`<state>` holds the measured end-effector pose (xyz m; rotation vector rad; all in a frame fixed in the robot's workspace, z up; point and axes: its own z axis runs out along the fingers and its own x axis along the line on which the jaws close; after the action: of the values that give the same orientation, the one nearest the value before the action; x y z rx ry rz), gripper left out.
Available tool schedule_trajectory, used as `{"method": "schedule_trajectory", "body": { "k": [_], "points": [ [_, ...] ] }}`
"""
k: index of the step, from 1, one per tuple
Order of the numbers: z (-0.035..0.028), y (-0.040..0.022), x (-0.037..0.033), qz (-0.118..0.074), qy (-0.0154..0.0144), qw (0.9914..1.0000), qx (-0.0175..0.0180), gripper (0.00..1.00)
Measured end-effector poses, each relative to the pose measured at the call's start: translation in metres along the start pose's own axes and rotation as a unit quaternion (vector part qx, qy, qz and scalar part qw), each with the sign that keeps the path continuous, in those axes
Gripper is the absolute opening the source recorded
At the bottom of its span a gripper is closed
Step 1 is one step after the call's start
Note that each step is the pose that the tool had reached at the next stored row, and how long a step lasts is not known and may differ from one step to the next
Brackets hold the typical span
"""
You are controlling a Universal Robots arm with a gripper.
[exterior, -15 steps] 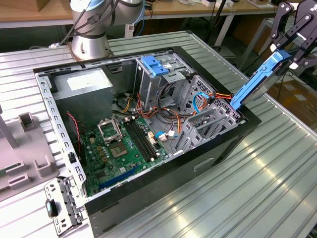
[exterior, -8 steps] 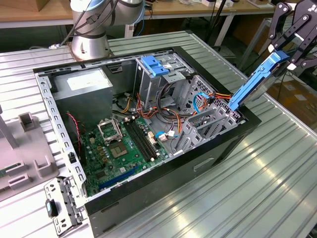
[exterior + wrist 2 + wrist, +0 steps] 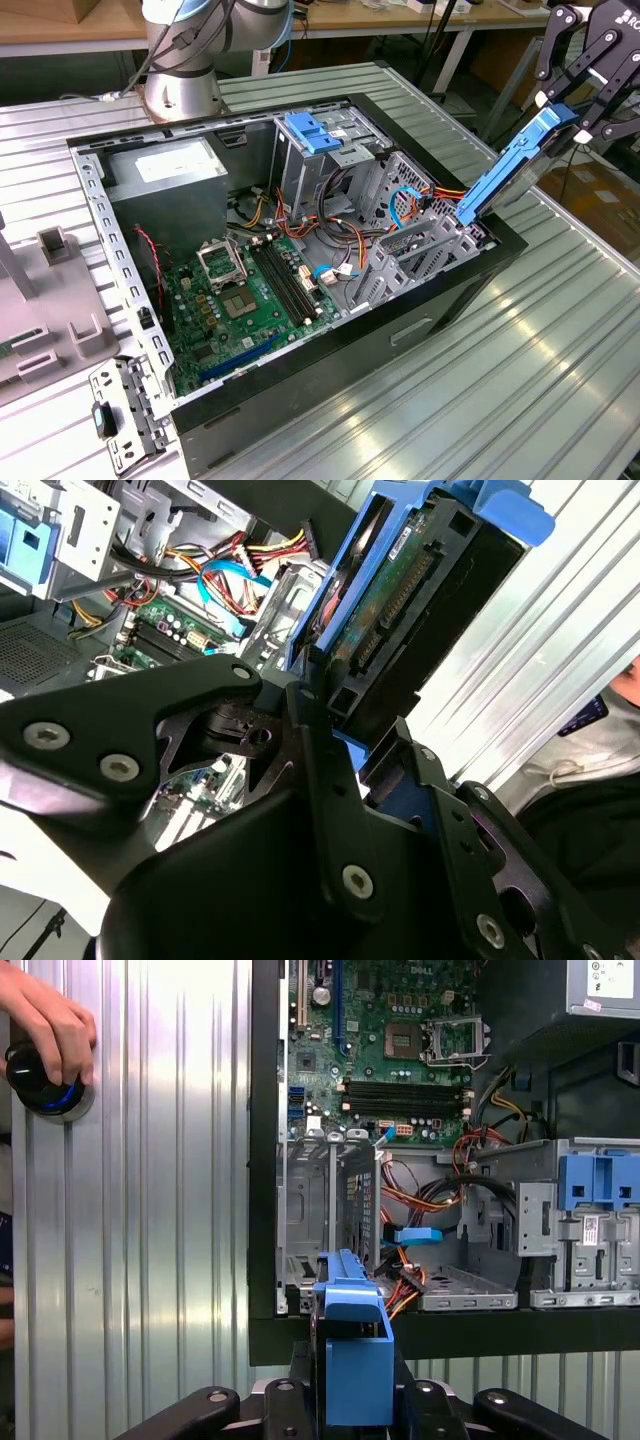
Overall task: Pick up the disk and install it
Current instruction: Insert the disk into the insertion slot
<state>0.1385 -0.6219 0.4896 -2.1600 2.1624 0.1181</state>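
Pinching the disk (image 3: 518, 160), the end effector (image 3: 562, 115) holds it tilted — lower end at the open case (image 3: 430, 312).

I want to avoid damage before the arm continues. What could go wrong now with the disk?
1. The disk hangs tilted in the end effector, its lower end at the cage; it might jam on the metal.
2. Loose cables lie beside the cage and might get pinched.

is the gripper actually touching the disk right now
Touching. In the second wrist view the gripper has its jaws clamped on one end of the disk.
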Motion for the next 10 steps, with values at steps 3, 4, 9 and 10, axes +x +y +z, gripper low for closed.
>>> {"method": "schedule_trajectory", "body": {
  "k": [3,4,9,10],
  "points": [
    [0.0001,0.0041,0.0000,0.000,-0.0001,1.00000,0.0000,0.37],
    [0.0002,0.0049,0.0001,0.000,0.0000,1.00000,0.0000,0.37],
    [0.0003,0.0096,0.0000,0.000,0.0000,1.00000,0.0000,0.37],
    [0.0003,0.0103,0.0000,0.000,0.0000,1.00000,0.0000,0.37]
  ]
}}
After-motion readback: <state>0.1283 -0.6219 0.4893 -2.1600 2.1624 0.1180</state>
